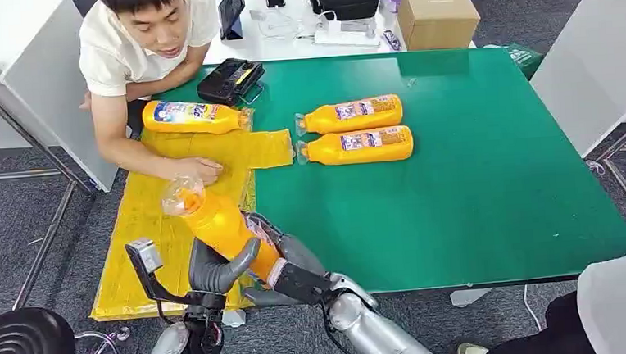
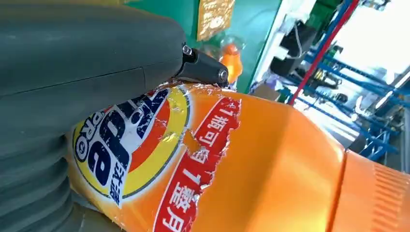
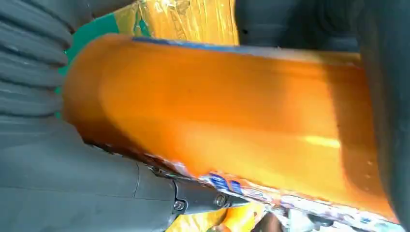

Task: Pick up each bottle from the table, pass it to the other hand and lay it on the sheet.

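A humanoid robot stands at the near edge of a green table (image 1: 490, 174), seen from its own head camera. Both of its hands meet low in the middle of the view around one orange bottle (image 1: 218, 224), which tilts with its clear cap end pointing up and to the far left, over a yellow sheet (image 1: 134, 262) that drapes the table's left side. The left hand (image 1: 217, 269) wraps the bottle's lower body from the left; the right hand (image 1: 286, 265) holds the same bottle from the right, near its base — so both hands are closed on it, mid-handover. The wrist views show grey thumbs pressed against the orange body and its torn label. One bottle (image 1: 195, 116) already lies on the far part of the sheet, and two more bottles (image 1: 354, 130) lie side by side on the bare green surface, well apart from the hands. A person (image 1: 141, 40) leans in from the far left, one hand (image 1: 198, 167) flat on the sheet just beyond the raised cap. To do this step well, the receiving hand should be firmly set before the other lets go — then the bottle wants lowering on its side onto bare sheet, away from the person's hand.
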You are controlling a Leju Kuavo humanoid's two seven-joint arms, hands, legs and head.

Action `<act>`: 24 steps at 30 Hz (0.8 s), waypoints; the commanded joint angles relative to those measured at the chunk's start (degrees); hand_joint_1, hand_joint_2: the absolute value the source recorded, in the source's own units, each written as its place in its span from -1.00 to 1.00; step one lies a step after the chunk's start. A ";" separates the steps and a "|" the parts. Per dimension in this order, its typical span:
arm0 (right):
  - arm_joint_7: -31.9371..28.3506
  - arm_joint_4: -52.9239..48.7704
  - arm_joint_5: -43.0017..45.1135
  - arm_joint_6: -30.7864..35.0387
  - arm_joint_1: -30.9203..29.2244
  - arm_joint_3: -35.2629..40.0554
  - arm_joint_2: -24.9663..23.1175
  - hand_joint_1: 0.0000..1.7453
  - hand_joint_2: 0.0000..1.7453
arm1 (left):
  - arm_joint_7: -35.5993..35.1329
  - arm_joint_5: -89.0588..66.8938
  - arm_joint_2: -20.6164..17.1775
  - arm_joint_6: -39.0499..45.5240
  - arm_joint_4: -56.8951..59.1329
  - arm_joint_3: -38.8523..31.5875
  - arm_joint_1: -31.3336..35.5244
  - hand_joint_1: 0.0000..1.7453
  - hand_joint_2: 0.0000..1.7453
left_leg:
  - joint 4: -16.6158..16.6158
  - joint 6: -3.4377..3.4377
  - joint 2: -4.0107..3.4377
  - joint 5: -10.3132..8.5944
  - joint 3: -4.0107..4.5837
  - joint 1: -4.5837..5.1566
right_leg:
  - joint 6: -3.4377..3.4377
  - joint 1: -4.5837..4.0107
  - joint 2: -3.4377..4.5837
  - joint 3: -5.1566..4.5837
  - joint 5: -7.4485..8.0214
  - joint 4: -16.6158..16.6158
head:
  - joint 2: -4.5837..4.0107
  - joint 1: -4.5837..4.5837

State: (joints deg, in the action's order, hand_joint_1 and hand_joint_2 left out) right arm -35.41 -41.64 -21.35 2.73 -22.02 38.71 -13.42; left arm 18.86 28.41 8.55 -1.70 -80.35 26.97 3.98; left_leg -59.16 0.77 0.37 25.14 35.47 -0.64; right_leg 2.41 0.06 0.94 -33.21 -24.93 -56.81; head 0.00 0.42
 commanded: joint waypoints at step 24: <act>2.29 -7.59 -7.84 2.65 1.05 8.10 0.37 -1.00 -1.00 | -12.73 -86.46 -4.50 25.66 42.66 -10.89 28.44 1.00 1.00 | 0.02 -0.04 0.27 -0.20 -0.02 -0.01 | -0.02 -0.01 -0.36 0.10 0.02 -0.03 | 0.00 0.00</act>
State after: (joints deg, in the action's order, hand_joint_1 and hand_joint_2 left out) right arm -33.31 -48.61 -29.16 6.38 -19.04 44.50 -14.34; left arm 8.20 -55.29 5.64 28.42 -54.15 12.89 23.41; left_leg -59.16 0.75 0.55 24.97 35.52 -0.66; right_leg 2.44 0.05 0.74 -33.21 -24.89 -56.84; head 0.00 0.42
